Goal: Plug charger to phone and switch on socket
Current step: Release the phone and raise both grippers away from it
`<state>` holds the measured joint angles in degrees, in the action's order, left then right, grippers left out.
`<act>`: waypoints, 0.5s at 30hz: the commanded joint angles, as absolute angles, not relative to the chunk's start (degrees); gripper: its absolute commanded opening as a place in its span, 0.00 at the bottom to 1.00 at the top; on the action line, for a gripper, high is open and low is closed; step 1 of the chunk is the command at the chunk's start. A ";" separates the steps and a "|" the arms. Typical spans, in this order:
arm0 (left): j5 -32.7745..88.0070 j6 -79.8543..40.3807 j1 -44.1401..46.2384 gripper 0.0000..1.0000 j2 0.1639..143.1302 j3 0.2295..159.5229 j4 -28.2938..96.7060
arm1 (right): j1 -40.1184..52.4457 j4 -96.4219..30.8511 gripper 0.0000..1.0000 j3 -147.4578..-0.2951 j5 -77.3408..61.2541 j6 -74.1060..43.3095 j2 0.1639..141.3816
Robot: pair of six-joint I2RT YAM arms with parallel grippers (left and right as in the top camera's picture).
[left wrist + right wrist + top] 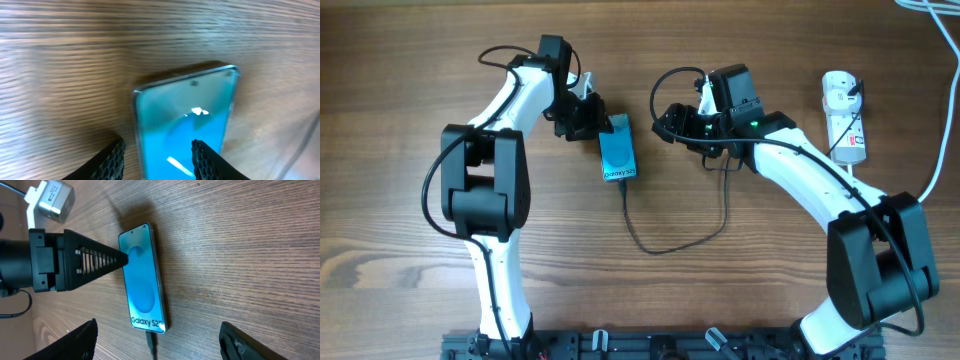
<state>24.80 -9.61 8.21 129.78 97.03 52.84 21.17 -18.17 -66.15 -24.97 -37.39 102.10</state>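
The phone point(617, 150) lies flat mid-table, screen up, cyan and lit. The charger point(665, 247), a thin black cable, runs from the phone's near end in a loop towards my right arm; in the right wrist view its connector tip point(150, 339) sits against the phone point(142, 280) below the "Galaxy S" text. My left gripper point(590, 118) is open at the phone's far end; in the left wrist view point(157, 147) one finger is over the screen point(185, 115) and one over the wood. My right gripper point(670, 125) is open wide and empty point(159, 326). The socket point(844, 118) lies far right.
A thick white cord point(945, 130) runs from the socket along the table's right edge. The left arm's white camera block point(50, 197) shows in the right wrist view. The arm bases stand at the near edge.
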 commanded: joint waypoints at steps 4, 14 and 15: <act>11.62 -11.68 7.88 0.49 125.86 95.66 53.54 | 21.04 -18.52 0.77 -67.05 -23.99 -35.97 102.74; 10.79 -12.91 7.88 0.45 101.43 95.66 53.25 | 19.35 -21.23 0.12 -67.51 -25.15 -28.23 95.90; 10.79 -12.91 7.88 0.47 99.74 95.66 53.28 | 18.61 -21.85 0.04 -67.51 -24.97 -28.25 94.19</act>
<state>11.73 -12.38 8.14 107.74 95.46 53.47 20.60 -21.12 -66.15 -25.43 -31.11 100.38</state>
